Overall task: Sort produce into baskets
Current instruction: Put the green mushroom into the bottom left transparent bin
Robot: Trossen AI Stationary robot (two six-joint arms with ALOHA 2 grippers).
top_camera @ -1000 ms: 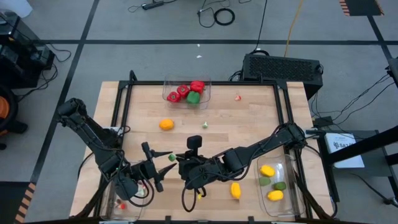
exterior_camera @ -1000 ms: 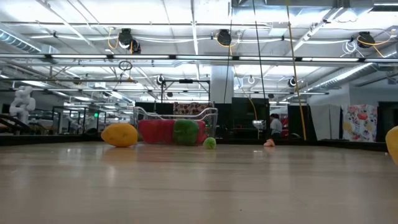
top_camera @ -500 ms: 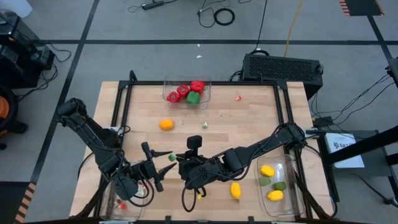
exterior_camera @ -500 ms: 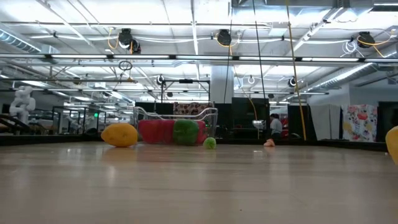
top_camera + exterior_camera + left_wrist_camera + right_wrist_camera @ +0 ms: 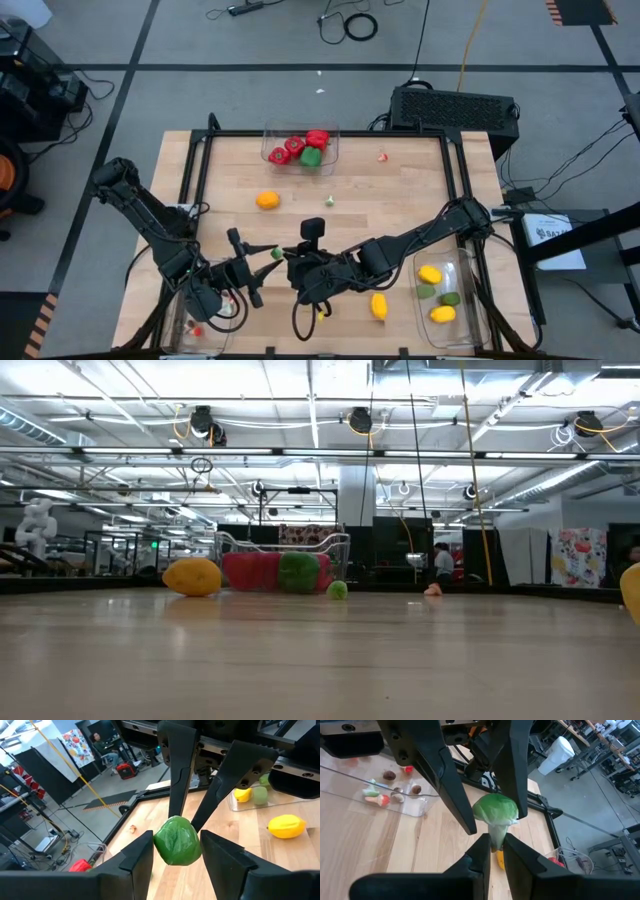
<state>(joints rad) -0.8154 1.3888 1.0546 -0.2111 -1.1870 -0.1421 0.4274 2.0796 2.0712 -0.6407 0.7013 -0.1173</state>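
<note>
Over the near middle of the counter (image 5: 400, 195), the right claw (image 5: 493, 841) pinches the pale stem of a small green leafy piece (image 5: 177, 841), while the left claw (image 5: 175, 851) stands part open with a finger at either side of its head, just about touching. Outward lie three bins (image 5: 300, 148): the far one with three red peppers (image 5: 292, 146) and one green, the right one with two lemons (image 5: 430, 274) and two limes (image 5: 451, 298), the near-left one with tiny bits. Loose on the counter are one lemon, one orange (image 5: 267, 200), one small green piece and one small red piece.

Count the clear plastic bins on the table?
3 clear rectangular plastic bins: far bin at the far edge; right bin, near right corner; left bin, near left corner, partly hidden under the left arm.
</note>
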